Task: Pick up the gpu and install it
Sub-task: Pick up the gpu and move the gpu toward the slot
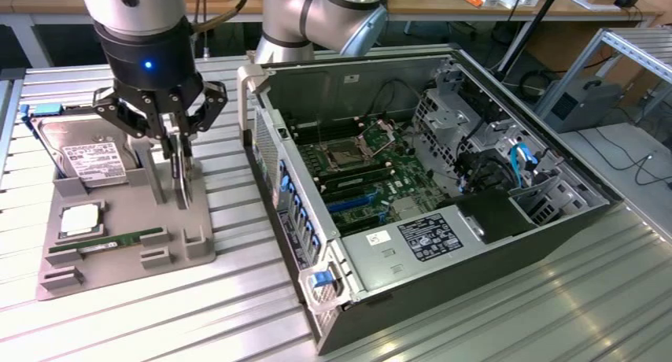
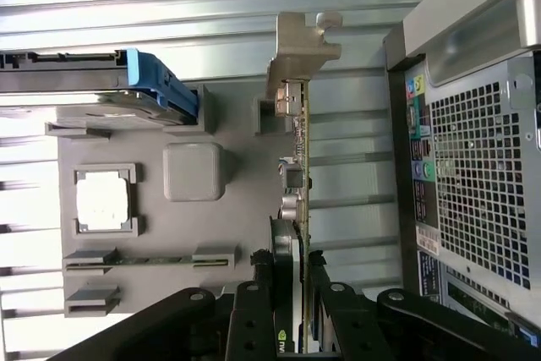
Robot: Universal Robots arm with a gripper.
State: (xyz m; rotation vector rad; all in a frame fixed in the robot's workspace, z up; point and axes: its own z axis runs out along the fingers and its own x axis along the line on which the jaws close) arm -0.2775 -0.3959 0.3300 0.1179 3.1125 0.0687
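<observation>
The gpu (image 1: 184, 187) hangs on edge above the grey holder (image 1: 168, 256), at the exterior view's left. It is a thin dark card. In the wrist view I see the gpu (image 2: 297, 177) edge-on, with its silver bracket (image 2: 301, 44) at the far end. My gripper (image 1: 176, 151) comes straight down over the card. Its black fingers (image 2: 254, 314) press against both faces of the card, so the gripper (image 2: 292, 298) is shut on it. The card's lower edge is clear of the holder.
On the same holder lie a silver hard drive (image 1: 90, 153), a CPU (image 1: 82, 220) and a green RAM stick (image 1: 110, 241). The open computer case (image 1: 572, 220) lies at the exterior view's right, with its motherboard (image 1: 367, 177) exposed. Its perforated rear wall (image 2: 482, 175) is close to the card.
</observation>
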